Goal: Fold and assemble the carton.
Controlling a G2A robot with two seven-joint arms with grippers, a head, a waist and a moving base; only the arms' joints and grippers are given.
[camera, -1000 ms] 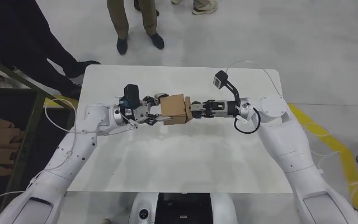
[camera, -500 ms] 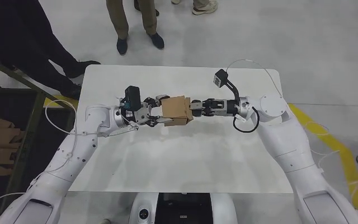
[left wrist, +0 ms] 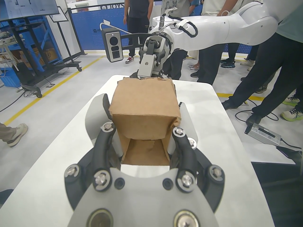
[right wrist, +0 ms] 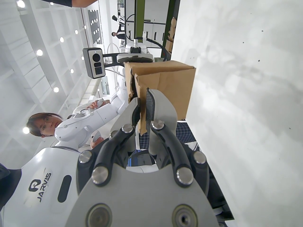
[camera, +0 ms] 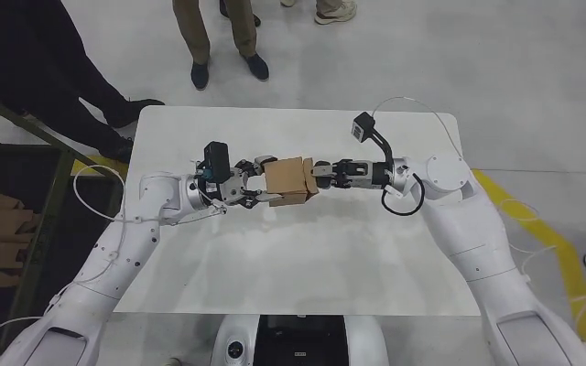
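A small brown carton point(camera: 288, 178) hangs well above the middle of the white table, held between both arms. My left gripper point(camera: 259, 186) clasps it from one end. In the left wrist view its fingers point(left wrist: 107, 119) press on the carton's point(left wrist: 144, 105) two sides, and the near end is open with a flap folded inward. My right gripper point(camera: 315, 176) is at the opposite end. In the right wrist view it point(right wrist: 142, 101) is shut on the edge of a loose end flap of the carton point(right wrist: 165, 86). The right gripper point(left wrist: 145, 70) also appears behind the carton's far edge.
The white table point(camera: 302, 265) is bare around the carton. Several people stand on the floor beyond the far edge point(camera: 220, 37). A green rack point(camera: 37, 183) with cardboard stands off the table's left side.
The carton has rocked slightly between the grippers, and the right gripper has edged a little away from it with the flap. The left arm has hardly moved.
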